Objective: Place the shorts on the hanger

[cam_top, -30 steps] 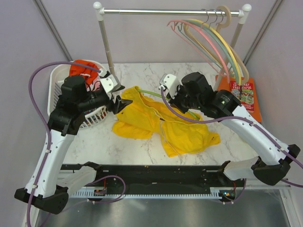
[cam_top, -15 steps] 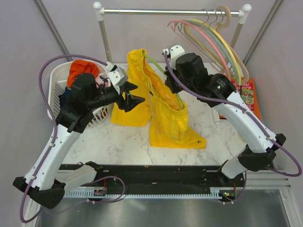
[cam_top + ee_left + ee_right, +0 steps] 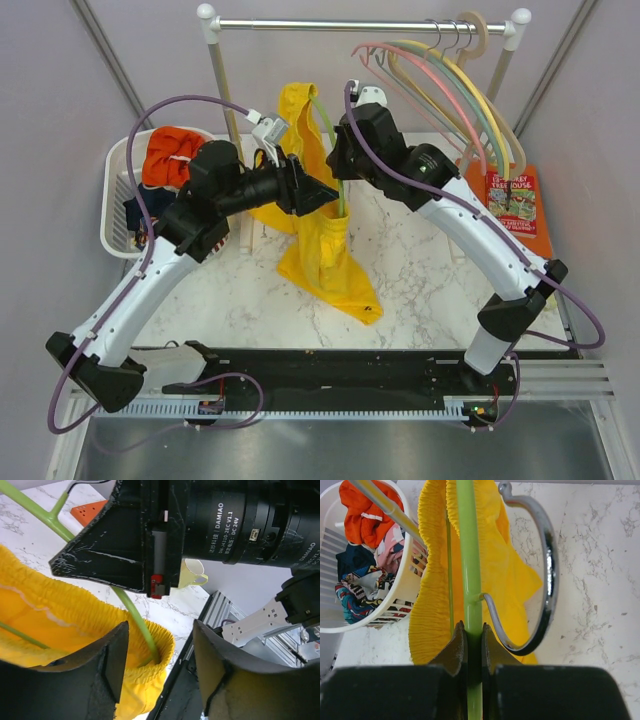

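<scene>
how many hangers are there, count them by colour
pink hanger: 1
yellow hanger: 1
mint hanger: 1
beige hanger: 1
light green hanger, held in the right pincer: 1
total: 5

shorts [image 3: 325,255] raised on hanger [image 3: 468,555], left hand [image 3: 322,192] nearer

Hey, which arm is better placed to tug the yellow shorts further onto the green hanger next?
Left. The left end effector stands open at the waistband of the shorts, while the right end effector is shut on the hanger, holding it up.
</scene>
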